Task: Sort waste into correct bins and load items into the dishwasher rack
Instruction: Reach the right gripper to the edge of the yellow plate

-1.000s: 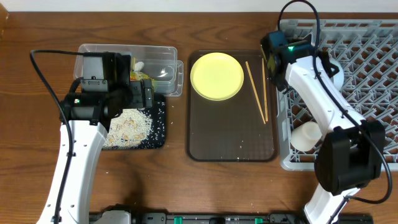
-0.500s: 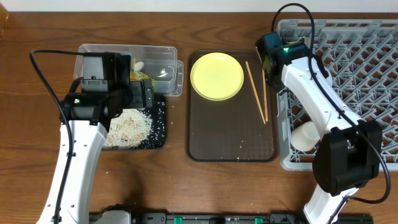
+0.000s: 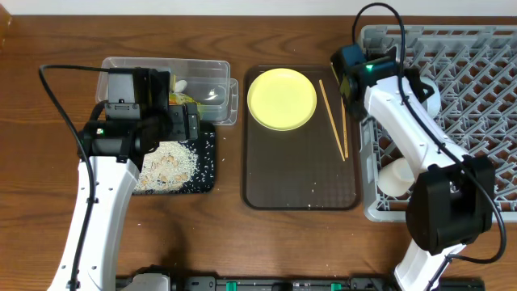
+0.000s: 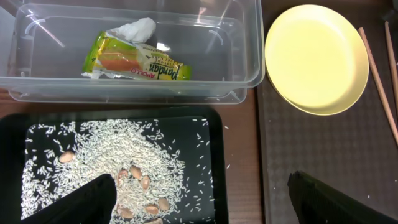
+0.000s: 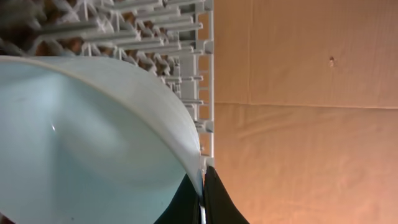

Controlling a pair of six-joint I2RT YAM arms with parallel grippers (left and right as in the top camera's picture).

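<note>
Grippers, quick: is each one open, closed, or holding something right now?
Left gripper: open, holding nothing.
Right gripper: closed on the rim of the light blue bowl.

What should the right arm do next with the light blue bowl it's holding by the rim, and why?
Probably lower the light blue bowl on edge between the pegs of the grey plastic lattice dishwasher rack, then open. The right gripper pinches the bowl's rim, and the rack sits just behind it, so little travel seems needed.
</note>
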